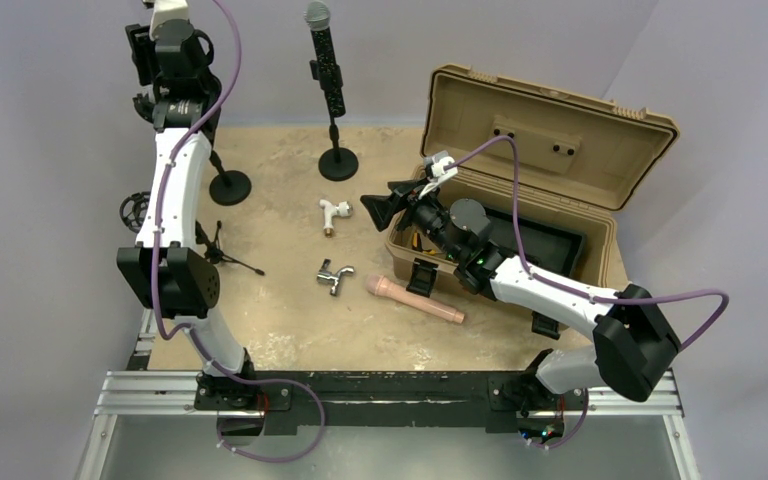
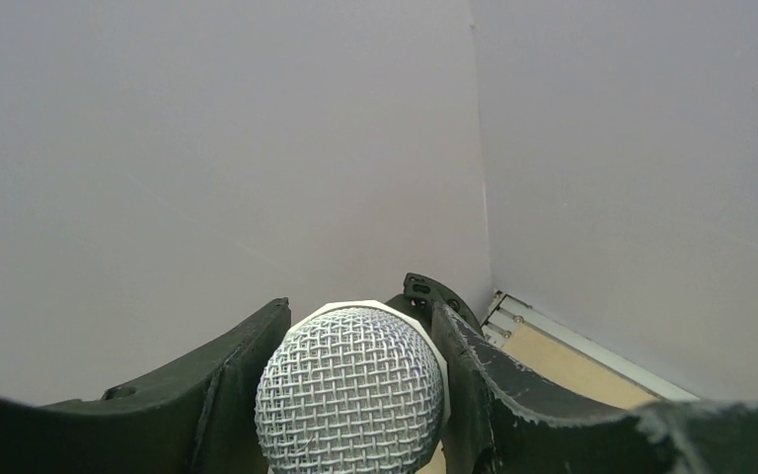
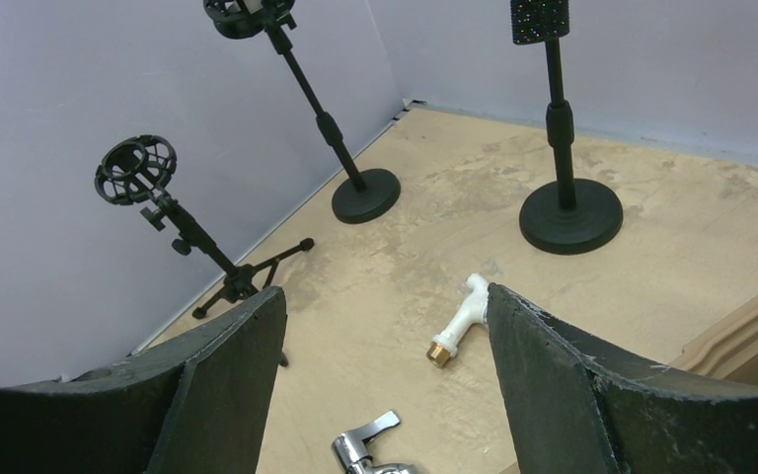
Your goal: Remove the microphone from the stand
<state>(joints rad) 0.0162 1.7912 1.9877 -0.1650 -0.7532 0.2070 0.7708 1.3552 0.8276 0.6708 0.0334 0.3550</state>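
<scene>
Grey walls, tan worktop point(image 1: 280, 300). Left hand point(image 2: 355, 331) clenched on microphone point(image 2: 350, 405) head; advise slow straight lift, stand point(image 3: 328, 126) kept steady. Right hand point(image 3: 387, 296) released, empty.

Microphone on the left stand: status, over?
Left fingers clamped on microphone. It's apparently still in stand clip. Right fingers open, empty, off to the side. Nothing blocking the lift.

Upper left of the frame: microphone point(image 2: 350, 395) between the left end effector point(image 2: 352, 308) fingers, over a round-base stand point(image 1: 229, 186). Upper centre: second microphone point(image 1: 322, 50) on its stand. Right: open case point(image 1: 550, 130). Mid-bench point(image 1: 280, 330): upper fitting point(image 1: 334, 213), lower fitting point(image 1: 333, 277), pink microphone before the case. Left edge: tripod stand point(image 1: 140, 208).
</scene>
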